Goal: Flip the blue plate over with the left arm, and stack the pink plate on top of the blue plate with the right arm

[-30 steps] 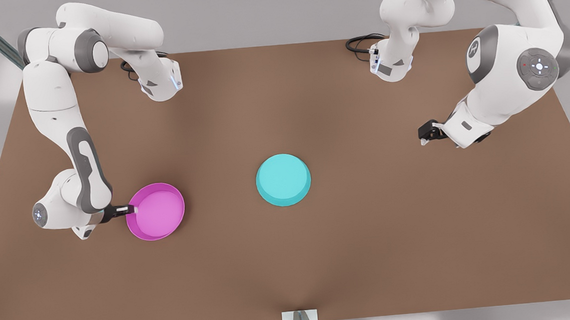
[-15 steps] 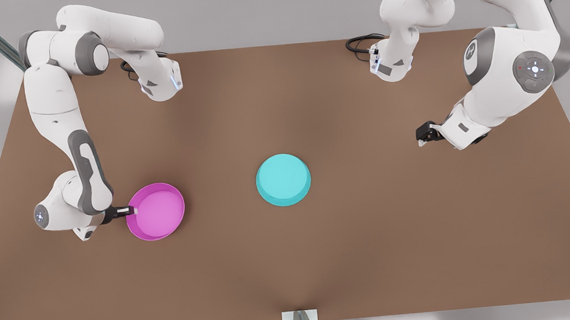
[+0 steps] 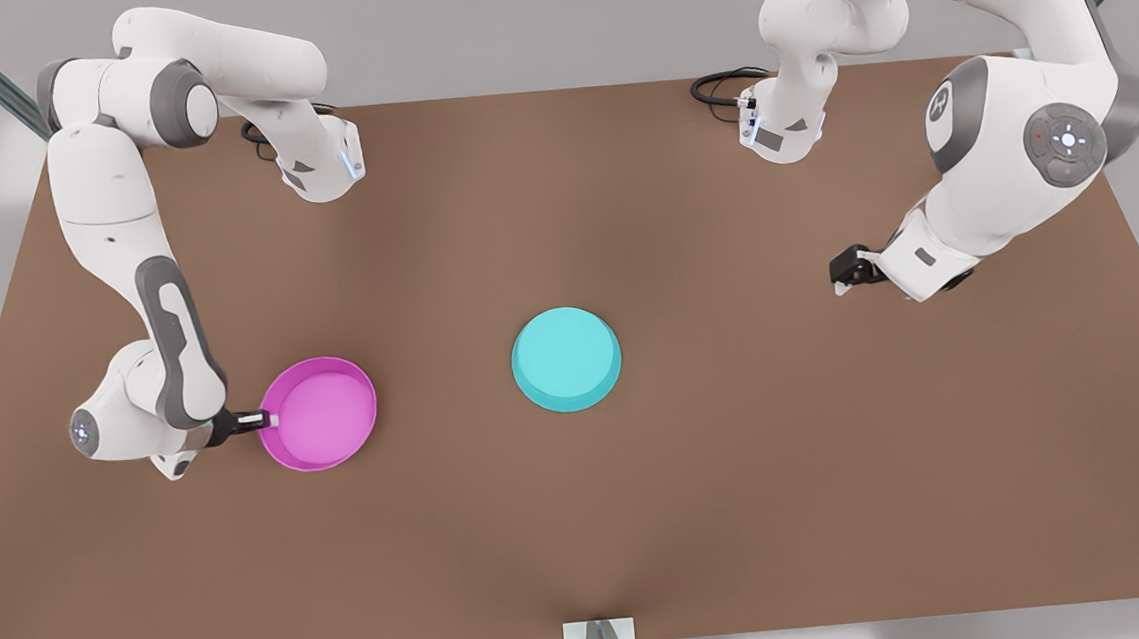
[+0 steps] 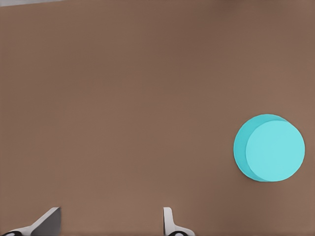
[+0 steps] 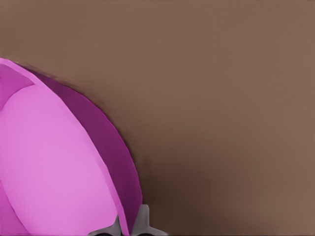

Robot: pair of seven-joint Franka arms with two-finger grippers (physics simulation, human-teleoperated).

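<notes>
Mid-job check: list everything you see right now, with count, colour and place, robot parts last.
blue plate: one, turquoise, upside down near the middle of the table, nothing touching it.
pink plate: one, magenta, rim up, toward the front view's left, held by its edge.
table: one, brown, under everything.
cables: two black bundles, at the arm bases along the far edge.
mount: one small white-and-grey fitting, at the middle of the near edge.
right gripper: one, black, front view's left, shut on the pink plate's rim.
left gripper: one, black, front view's right, open, off to the side of the blue plate, waiting.
</notes>
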